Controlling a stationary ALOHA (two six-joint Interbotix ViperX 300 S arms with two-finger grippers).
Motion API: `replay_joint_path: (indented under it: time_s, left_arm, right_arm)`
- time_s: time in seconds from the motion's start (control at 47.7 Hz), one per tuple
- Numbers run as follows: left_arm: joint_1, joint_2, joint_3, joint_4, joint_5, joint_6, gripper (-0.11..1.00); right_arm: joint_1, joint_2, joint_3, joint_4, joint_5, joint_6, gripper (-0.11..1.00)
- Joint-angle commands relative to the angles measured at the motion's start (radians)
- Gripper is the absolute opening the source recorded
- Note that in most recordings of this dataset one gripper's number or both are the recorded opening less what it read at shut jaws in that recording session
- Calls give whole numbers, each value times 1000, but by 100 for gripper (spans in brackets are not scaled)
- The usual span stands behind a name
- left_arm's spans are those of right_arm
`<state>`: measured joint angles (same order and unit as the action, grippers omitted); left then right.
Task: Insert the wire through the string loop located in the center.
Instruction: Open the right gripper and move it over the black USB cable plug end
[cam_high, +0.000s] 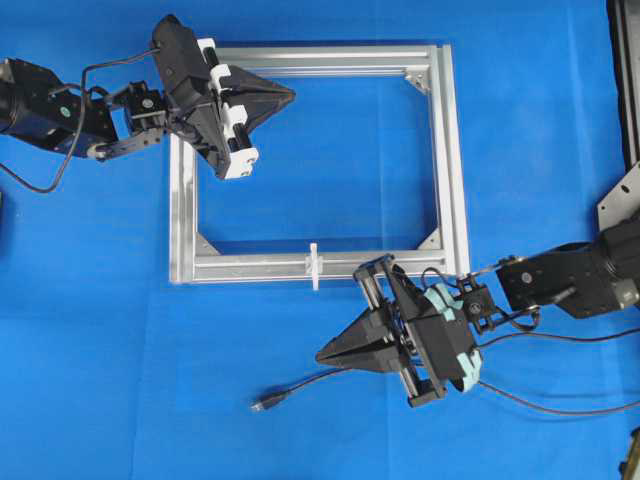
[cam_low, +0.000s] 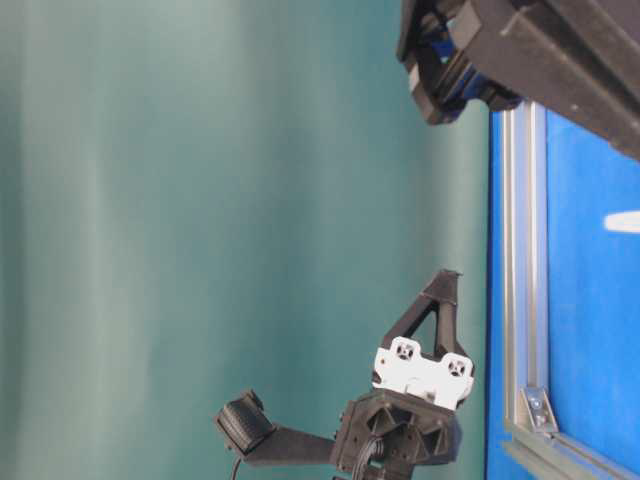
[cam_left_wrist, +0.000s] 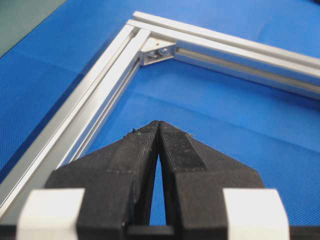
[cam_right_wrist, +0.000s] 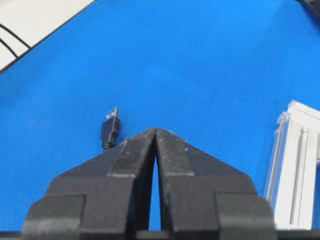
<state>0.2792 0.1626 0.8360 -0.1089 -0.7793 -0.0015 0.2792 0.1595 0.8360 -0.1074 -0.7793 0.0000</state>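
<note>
The wire (cam_high: 300, 387) lies on the blue mat below the frame, its metal-tipped plug (cam_high: 264, 403) pointing left; in the right wrist view the plug (cam_right_wrist: 110, 131) rests just left of and beyond my fingertips. The string loop (cam_high: 313, 264) is a small white tie standing on the middle of the frame's near bar. My right gripper (cam_high: 320, 355) is shut and holds nothing, hovering above the wire, below the loop; its shut tips (cam_right_wrist: 156, 130) fill the wrist view. My left gripper (cam_high: 292, 95) is shut and empty over the frame's upper left; its tips (cam_left_wrist: 158, 122) point toward a far corner.
The silver aluminium frame (cam_high: 452, 160) lies flat on the blue mat, with corner brackets (cam_left_wrist: 159, 51) inside. Thin black cables (cam_high: 560, 408) trail from the right arm across the mat. In the table-level view the left arm (cam_low: 415, 400) stands beside the frame's edge (cam_low: 520, 250).
</note>
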Motion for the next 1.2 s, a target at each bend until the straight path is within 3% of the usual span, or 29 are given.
replay_joint_path:
  time_s: [0.0, 0.105, 0.503, 0.629, 0.713, 0.776, 0.965, 1.028, 1.174]
  left_arm:
    - [-9, -60, -11, 23, 28, 0, 0]
    - [-9, -64, -8, 23, 34, 0, 0]
    - [-9, -64, -8, 23, 34, -2, 0]
    - [-9, -64, -8, 23, 34, -2, 0]
    - [-9, -64, -6, 23, 35, -3, 0]
    - [-9, -64, -6, 23, 35, -5, 0]
    - [-9, -64, -6, 23, 37, -5, 0]
    - [-9, -64, -6, 23, 37, -5, 0]
    - [-9, -64, -6, 23, 40, -5, 0]
  right_arm:
    - [9, -43, -23, 0, 6, 3, 0]
    - [17, -55, -31, -2, 51, 8, -5]
    - [51, -71, -37, -2, 124, 107, -5]
    - [60, -71, -38, -2, 126, 112, -3]
    - [66, -71, -41, -2, 132, 115, 5]
    - [67, -71, -41, 0, 141, 117, 18]
    - [67, -71, -43, 5, 156, 118, 74]
    - [67, -71, -43, 5, 156, 118, 88]
    - [67, -49, -55, 8, 175, 121, 79]
